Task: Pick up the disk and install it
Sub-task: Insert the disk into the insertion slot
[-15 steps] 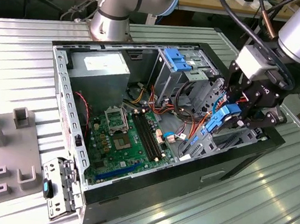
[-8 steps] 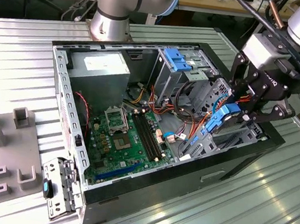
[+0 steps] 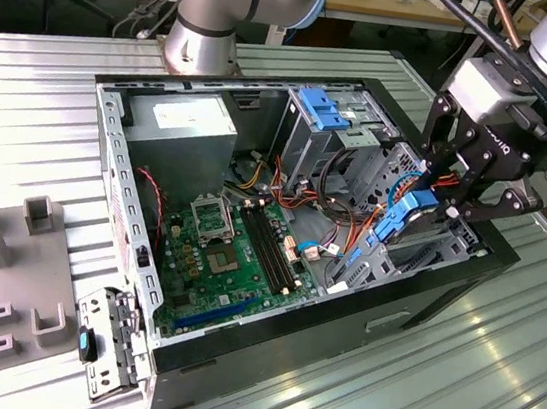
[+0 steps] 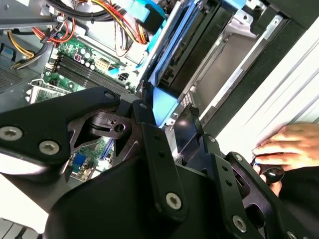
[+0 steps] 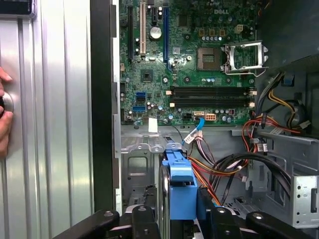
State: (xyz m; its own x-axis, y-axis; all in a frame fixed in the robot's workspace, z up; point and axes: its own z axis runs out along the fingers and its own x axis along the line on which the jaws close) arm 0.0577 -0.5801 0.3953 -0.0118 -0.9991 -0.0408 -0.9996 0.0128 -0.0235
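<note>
The ribbed metal surface carries an open computer case. A person's hand rests on that surface just outside the case wall. At the exterior view's right the arm comes down from above, wrist tilted, with its gripper over the drive cage. The fingers are part open around the disk, which stands on edge at the cage's top. Farther back sit the power supply and the arm's base.

disk: label hidden, part behind gripper | person's fingers: cut by edge
</note>
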